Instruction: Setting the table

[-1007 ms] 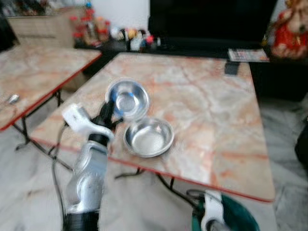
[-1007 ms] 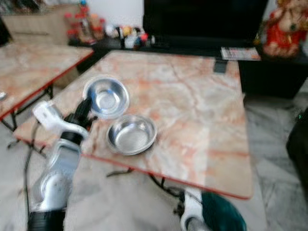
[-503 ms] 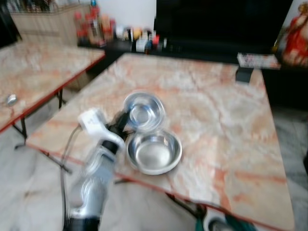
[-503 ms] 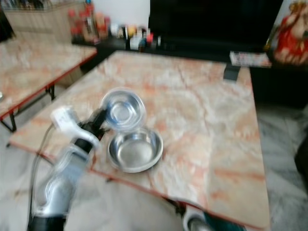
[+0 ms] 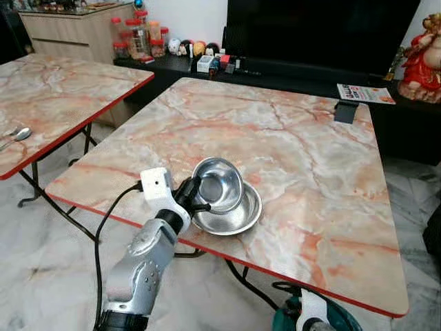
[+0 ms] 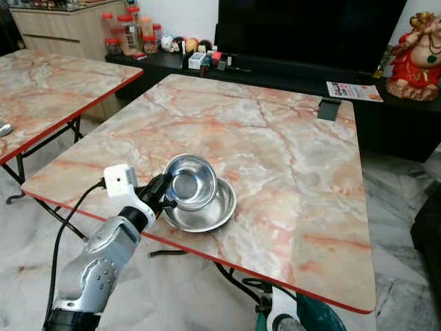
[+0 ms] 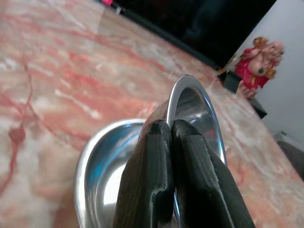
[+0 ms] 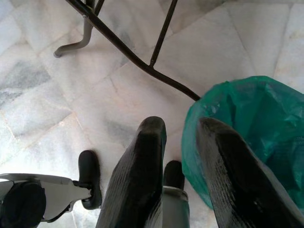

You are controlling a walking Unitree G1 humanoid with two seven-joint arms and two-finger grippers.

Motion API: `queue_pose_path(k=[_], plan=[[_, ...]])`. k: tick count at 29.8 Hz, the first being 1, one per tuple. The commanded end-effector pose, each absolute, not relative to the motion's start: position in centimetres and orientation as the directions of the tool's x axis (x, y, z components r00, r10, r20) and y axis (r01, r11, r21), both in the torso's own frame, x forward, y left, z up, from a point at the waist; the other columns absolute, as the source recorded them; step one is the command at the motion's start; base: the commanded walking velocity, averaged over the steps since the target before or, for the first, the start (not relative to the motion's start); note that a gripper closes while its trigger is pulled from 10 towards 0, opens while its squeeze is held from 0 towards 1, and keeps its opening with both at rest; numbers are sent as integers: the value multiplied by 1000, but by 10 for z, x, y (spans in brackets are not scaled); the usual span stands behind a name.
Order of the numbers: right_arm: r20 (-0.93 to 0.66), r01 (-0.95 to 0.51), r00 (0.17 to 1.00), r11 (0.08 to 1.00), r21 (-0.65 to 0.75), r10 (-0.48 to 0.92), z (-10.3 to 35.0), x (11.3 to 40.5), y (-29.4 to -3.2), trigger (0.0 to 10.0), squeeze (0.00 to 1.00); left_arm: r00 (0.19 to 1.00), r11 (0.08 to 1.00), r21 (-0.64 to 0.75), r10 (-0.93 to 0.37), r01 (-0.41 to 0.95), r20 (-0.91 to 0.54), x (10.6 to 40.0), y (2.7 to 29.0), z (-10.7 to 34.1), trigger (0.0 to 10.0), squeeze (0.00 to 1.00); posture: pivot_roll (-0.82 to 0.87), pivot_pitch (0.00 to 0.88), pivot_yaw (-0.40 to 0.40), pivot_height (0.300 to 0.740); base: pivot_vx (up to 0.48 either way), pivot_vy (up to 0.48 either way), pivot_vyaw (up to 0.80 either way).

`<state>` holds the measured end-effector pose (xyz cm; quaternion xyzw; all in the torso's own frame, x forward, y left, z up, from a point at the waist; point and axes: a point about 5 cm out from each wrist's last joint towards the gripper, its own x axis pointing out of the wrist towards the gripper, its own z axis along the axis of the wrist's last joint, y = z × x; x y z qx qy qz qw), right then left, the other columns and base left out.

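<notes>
Here, step in hand judged as bowl handling for the table setting: left gripper (image 5: 195,195) clamped on the near rim of a small steel bowl (image 5: 219,183), fingers (image 7: 156,156) pressed together over the rim edge in the left wrist view. Bowl held tilted, mouth turned toward the robot, lower edge resting in or just above a wider steel bowl (image 5: 238,213); contact between the two hard to confirm from the head views. Wider bowl flat on the marble table (image 5: 289,138), near the front edge with the red trim.

Whether nesting or separating, not clear from this moment. Next move judged to call for a steady wrist: either a level lowering into the wider bowl with a clean release, or a lift clear of it toward a place setting. Thin polished rim, so slip between the fingers a fair risk.

Containers: both bowls empty, bare reflective metal inside. Green bin bag (image 8: 247,137) on the floor under the table's near corner, contents not visible.

Right gripper (image 8: 178,161) hanging idle over the tiled floor (image 8: 47,95) beside the bag, fingers apart, nothing held. Second marble table (image 5: 48,89) to the left, a spoon (image 5: 19,134) on it.
</notes>
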<state>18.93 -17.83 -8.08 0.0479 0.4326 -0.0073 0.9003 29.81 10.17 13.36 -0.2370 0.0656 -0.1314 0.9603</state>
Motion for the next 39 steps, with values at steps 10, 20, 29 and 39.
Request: queue_pose_path(k=[10, 20, 29, 39], plan=[[-771, 61, 636, 995, 78, 22, -79, 191, -180, 10000, 0, 965, 844, -527, -212, 101, -154, 321, 97, 126, 10000, 0, 48, 17, -23, 740, 0, 0, 0], [-769, 68, 639, 995, 75, 15, -79, 192, -182, 10000, 0, 963, 841, -536, -203, 80, -175, 337, 88, 135, 10000, 0, 40, 12, -26, 740, 0, 0, 0], [-768, 67, 641, 995, 76, 16, -78, 193, -182, 10000, 0, 952, 855, -512, -221, 83, -214, 330, 92, 135, 10000, 0, 43, 11, -27, 740, 0, 0, 0], [-767, 65, 642, 995, 77, 17, -78, 195, -182, 10000, 0, 935, 860, -490, -279, 142, -219, 311, 98, 145, 10000, 0, 57, 11, -31, 740, 0, 0, 0]])
